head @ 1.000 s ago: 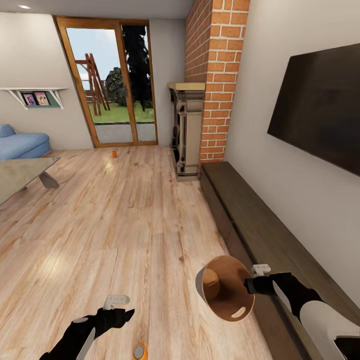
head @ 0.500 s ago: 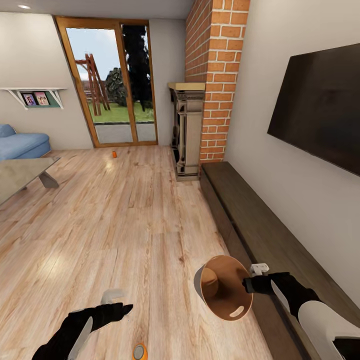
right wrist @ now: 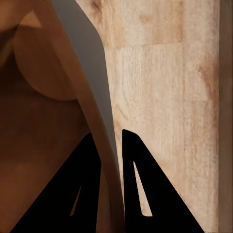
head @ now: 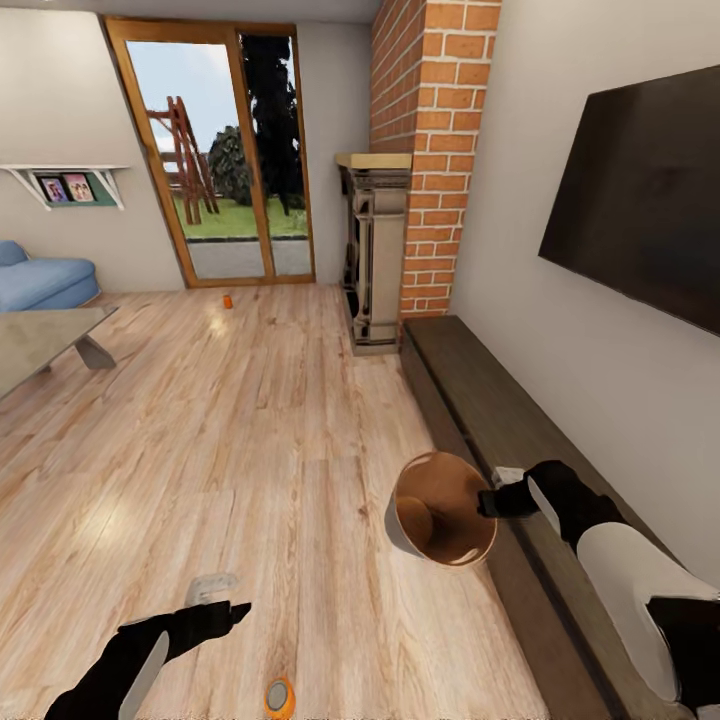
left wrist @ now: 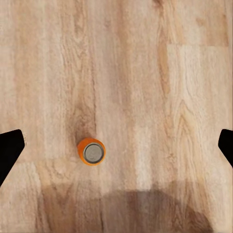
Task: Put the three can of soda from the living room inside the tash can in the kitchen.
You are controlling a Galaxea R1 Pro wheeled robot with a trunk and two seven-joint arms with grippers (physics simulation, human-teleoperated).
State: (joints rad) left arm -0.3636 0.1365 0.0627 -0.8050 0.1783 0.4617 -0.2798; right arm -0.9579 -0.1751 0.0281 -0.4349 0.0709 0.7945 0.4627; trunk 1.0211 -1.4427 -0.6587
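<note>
Right gripper (right wrist: 110, 145) is clamped on the rim of the light grey round bin with the wood-toned inside (head: 440, 520), carried off the wooden floor (head: 260, 420) and looking empty. Left gripper (head: 215, 600) is spread wide above 1 orange soda can (left wrist: 91, 151). Another orange can (head: 228, 301) stands near the door. So 0 cans binned so far, I reckon.

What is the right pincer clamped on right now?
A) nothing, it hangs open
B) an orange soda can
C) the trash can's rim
C: in the right wrist view, the right pincer has one finger on each side of the trash can wall.
</note>
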